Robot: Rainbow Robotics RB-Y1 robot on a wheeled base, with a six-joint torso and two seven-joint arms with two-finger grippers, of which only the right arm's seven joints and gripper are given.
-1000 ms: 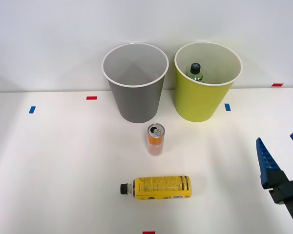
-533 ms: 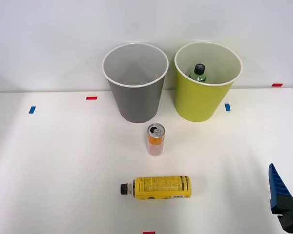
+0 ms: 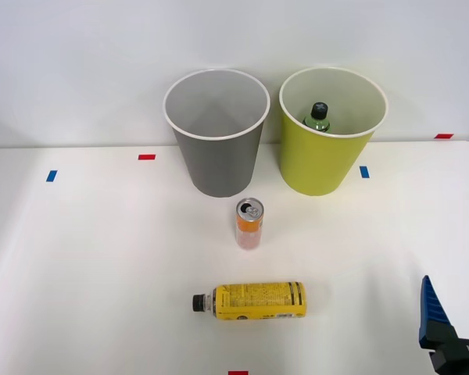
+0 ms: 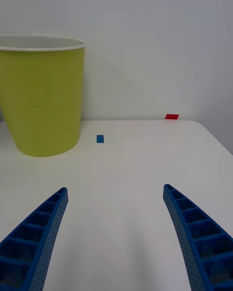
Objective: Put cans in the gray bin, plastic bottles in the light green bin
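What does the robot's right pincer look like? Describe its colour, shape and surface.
The right pincer has two bright blue fingers, long, curved and tapering to narrow tips. Each has open ribbed cells on its side and a finely dotted edge. In the front view they join a dark block with white lettering.

My fingers (image 4: 34, 237) spread wide, nothing between them. Light green bin (image 4: 43, 102) stands upright on the table (image 4: 136, 184). Blue tape mark (image 4: 100, 138) just beside it.
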